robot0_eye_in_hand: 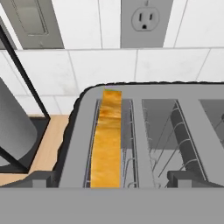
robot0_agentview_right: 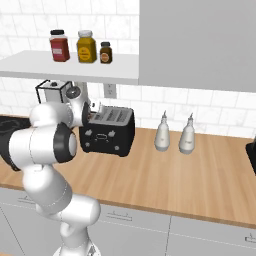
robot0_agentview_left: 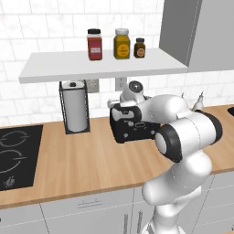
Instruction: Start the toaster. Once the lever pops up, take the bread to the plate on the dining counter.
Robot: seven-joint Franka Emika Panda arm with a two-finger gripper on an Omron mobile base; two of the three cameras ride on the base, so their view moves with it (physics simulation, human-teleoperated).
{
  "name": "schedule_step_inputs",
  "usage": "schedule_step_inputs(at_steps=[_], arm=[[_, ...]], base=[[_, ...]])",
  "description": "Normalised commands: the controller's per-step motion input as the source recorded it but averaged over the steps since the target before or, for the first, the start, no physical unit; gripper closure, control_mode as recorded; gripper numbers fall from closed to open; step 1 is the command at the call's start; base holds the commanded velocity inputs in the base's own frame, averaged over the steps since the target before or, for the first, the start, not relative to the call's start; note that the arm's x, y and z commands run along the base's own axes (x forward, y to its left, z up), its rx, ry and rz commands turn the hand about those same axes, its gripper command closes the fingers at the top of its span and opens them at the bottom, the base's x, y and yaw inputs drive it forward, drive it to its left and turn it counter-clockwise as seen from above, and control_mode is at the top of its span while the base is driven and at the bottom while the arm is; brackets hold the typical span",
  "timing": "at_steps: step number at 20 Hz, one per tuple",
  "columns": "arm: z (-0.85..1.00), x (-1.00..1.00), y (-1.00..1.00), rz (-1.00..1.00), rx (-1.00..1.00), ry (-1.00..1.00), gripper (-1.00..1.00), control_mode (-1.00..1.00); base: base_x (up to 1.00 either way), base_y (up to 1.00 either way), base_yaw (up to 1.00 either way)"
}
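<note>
Bread (robot0_eye_in_hand: 107,140) sits edge-up in the slot of the toaster (robot0_agentview_right: 107,131) straight ahead of the jaws and slightly to their left; the second slot, off to their right, has bare wire guides. From here I can't tell whether the lever is down or has popped, so I can't say toasting has started. Bread is not lifted and the plate leg is all left to do. The jaws (robot0_eye_in_hand: 111,186) hover over the near end of the toaster top, just above it; the tips look spread wide, one at each lower corner of the hand view, nothing between them, so I read them as open and empty. Room: the slot wall hugs the slice on its left, with a gap on its right, so any grab needs a straight drop and a straight pull up. Paper towel holder (robot0_agentview_left: 74,106) stands close beside the jaws on their left, tiled wall and outlet (robot0_eye_in_hand: 145,19) just beyond them, shelf (robot0_agentview_left: 100,64) overhead. The two white bottles (robot0_agentview_right: 174,133) stand well apart to the right, bare tabletop (robot0_agentview_right: 170,175) between.
</note>
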Motion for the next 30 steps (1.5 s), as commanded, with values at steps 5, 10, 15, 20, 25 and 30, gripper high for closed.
schedule_step_inputs(at_steps=[5,10,15,20,25,30], arm=[[-0.16,0.00,0.00,0.00,0.00,0.00,-1.00,-1.00],[-0.05,0.11,0.00,0.00,0.00,0.00,-1.00,-1.00],[0.00,0.31,0.00,0.00,0.00,0.00,-1.00,-1.00],[0.03,0.14,0.00,0.00,0.00,0.00,-1.00,-1.00],[-0.03,0.00,0.00,0.00,0.00,0.00,-1.00,-1.00],[-0.12,0.00,0.00,0.00,0.01,0.02,-1.00,-1.00]], base=[[0.00,0.00,0.00],[0.00,0.00,0.00],[0.00,0.00,0.00],[0.00,0.00,0.00],[0.00,0.00,0.00],[0.00,0.00,0.00]])
